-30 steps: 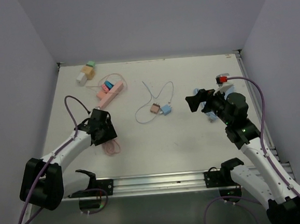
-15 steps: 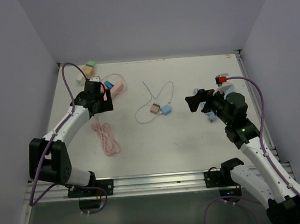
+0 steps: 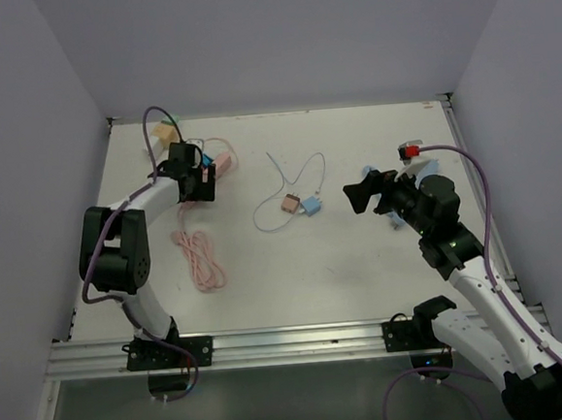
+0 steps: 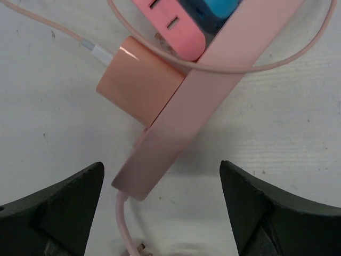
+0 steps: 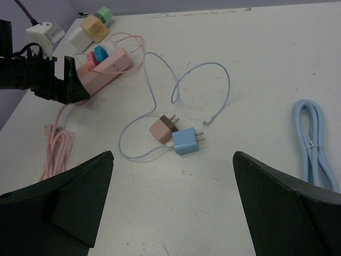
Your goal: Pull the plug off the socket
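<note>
Nearest to me, toward the near left of the table [image 3: 344, 263], lies a coiled pink cable [image 3: 199, 255], thin and rubbery, laid in a long loop. On the right side the right gripper [image 5: 173, 160] hangs above the surface with its fingers spread wide and nothing between them. Beside it, close to the right edge, there is a light blue cable bundle [image 5: 314, 138].

In the middle of the table lie two small square chargers, one brown [image 5: 164, 128] and one blue [image 5: 186, 140], touching each other, with a thin pale blue wire curling away from them.

Farther, toward the far left corner, the left gripper [image 4: 161, 176] hovers over the pink socket strip [image 4: 213, 90], fingers spread and holding nothing. The strip is a long bar of smooth matte plastic. A peach plug [image 4: 141, 85], blocky with rounded corners and a little glossy, sits in it near the end where the strip's cord goes out. A pink plug [image 4: 170, 26] and a blue plug [image 4: 216, 8] sit beyond it.

I think the step now is reaching for a plug. To do it well, the jaws should centre on the plug body, not on the bar, close on its flat sides, and pull straight out from the socket face. The strip looks light and may slide along, so the other arm could press it down.

At the far left corner stand small blocks, white [image 5: 82, 37], tan [image 5: 95, 25] and green [image 5: 105, 13]
</note>
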Robot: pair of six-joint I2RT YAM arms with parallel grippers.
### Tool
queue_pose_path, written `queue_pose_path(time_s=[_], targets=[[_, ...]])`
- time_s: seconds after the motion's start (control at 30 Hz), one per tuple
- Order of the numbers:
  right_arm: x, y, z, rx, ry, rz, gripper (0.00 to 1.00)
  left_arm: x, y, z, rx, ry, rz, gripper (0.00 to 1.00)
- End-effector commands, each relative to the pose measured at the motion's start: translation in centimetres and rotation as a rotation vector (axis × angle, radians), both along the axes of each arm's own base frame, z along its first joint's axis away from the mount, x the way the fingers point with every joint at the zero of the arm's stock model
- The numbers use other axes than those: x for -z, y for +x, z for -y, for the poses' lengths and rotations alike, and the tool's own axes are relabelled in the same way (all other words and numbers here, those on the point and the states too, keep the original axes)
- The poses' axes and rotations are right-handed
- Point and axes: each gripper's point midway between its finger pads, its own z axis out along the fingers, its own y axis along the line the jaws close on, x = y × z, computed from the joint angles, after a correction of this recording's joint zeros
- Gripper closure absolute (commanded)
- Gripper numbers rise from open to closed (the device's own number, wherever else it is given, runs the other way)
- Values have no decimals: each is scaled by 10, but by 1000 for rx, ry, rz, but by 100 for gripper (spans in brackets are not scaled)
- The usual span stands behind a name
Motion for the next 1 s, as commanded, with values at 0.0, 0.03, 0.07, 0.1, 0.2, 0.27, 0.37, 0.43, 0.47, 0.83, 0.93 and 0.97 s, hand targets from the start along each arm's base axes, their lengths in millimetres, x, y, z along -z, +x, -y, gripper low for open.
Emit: queue_pose_path(time_s=[0.0,0.03,0.07,0.1,0.2,0.27,0.37,0.43,0.47,0.83,0.93,0.97], targets=[[-9,1,-4,-25,-3,44,2,-11,37,3,50,3,80,7],[-9,1,-4,-25,-3,46,2,-9,39,4,50,4,78,7],[-8,1,-4,-23,-4,41,2,-3,40,6,57,-6,68,9],[-8,1,-4,-26,-3,44,2,-2,42,10,70,-17,65,11],[-7,1,-4,-26,-4,41,2,10,38,20,89,-67,31,21],[-8,1,-4,-28,-3,43,2,12,35,27,103,-83,26,29],[-7,1,-5,-28,-4,40,2,5,32,40,120,-93,25,39],[-7,1,-5,-29,-3,41,2,2,28,55,146,-109,19,41],[-6,1,-5,-28,-4,40,2,2,26,63,157,-130,12,43],[-7,0,-5,-29,-3,43,2,1,6,108,193,-192,-25,75],[-6,0,-5,-29,-4,40,2,-15,6,107,173,-199,-5,93],[-6,1,-5,-28,-3,39,2,-18,5,106,159,-201,-1,96]])
